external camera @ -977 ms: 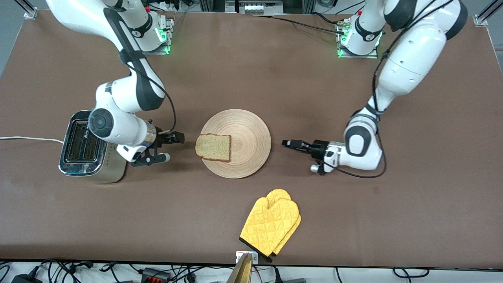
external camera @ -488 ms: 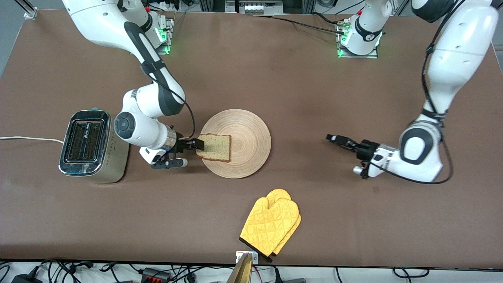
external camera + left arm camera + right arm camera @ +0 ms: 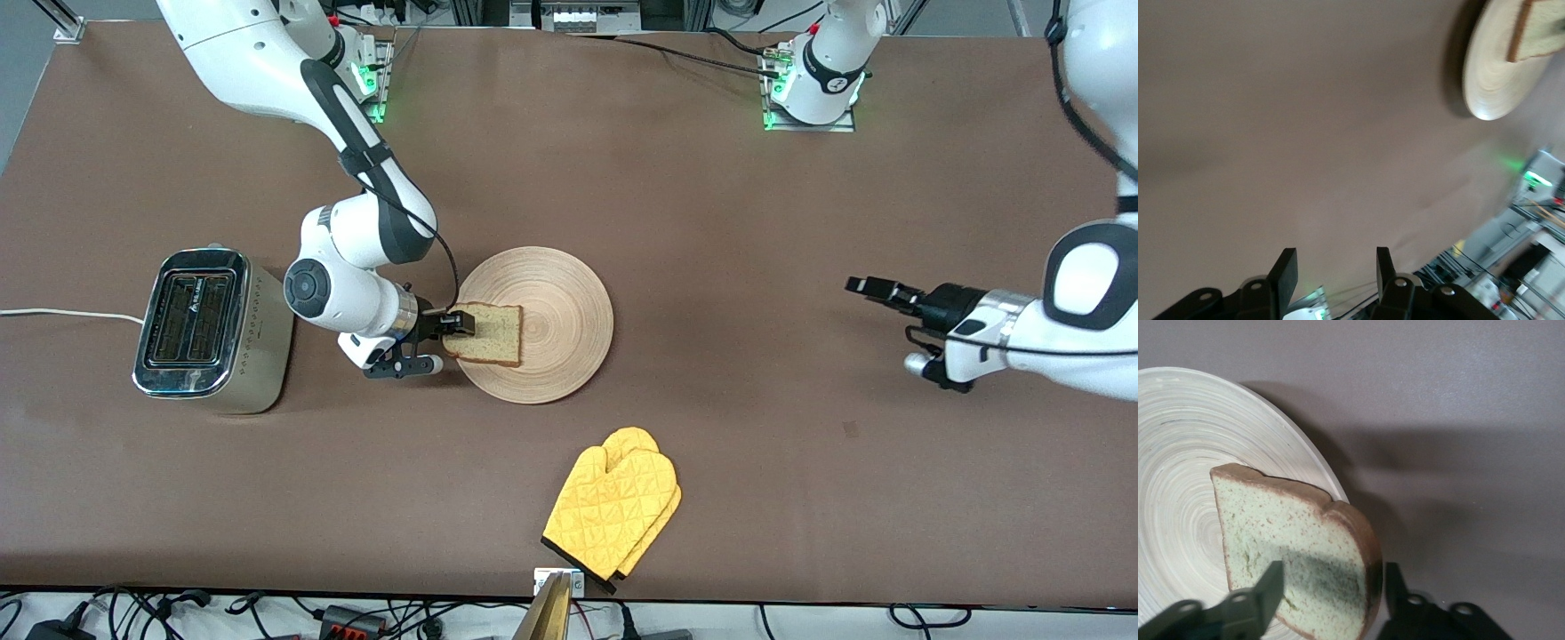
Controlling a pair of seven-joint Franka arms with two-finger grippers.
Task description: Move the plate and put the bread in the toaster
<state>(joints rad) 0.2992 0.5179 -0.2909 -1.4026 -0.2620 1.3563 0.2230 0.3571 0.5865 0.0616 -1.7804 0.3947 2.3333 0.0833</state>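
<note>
The light-wood plate [image 3: 569, 329] lies mid-table with the bread slice [image 3: 489, 333] on its side toward the toaster [image 3: 191, 320]. My right gripper [image 3: 460, 322] is low at the plate's rim, open, its fingers straddling the bread's crust edge. In the right wrist view the bread [image 3: 1291, 533] lies between the fingers [image 3: 1271, 583] on the plate [image 3: 1178, 453], with a gap at the crust side. My left gripper [image 3: 861, 286] is open and empty over bare table toward the left arm's end. The left wrist view shows the gripper [image 3: 1333, 270], the plate [image 3: 1491, 87] and the bread [image 3: 1538, 33].
A yellow oven mitt [image 3: 613, 511] lies near the table's front edge, nearer to the camera than the plate. The toaster's white cord [image 3: 62, 313] runs off the table at the right arm's end.
My right gripper moved from beside the toaster to the bread's edge on the plate. My left gripper drew away from the plate toward the left arm's end of the table.
</note>
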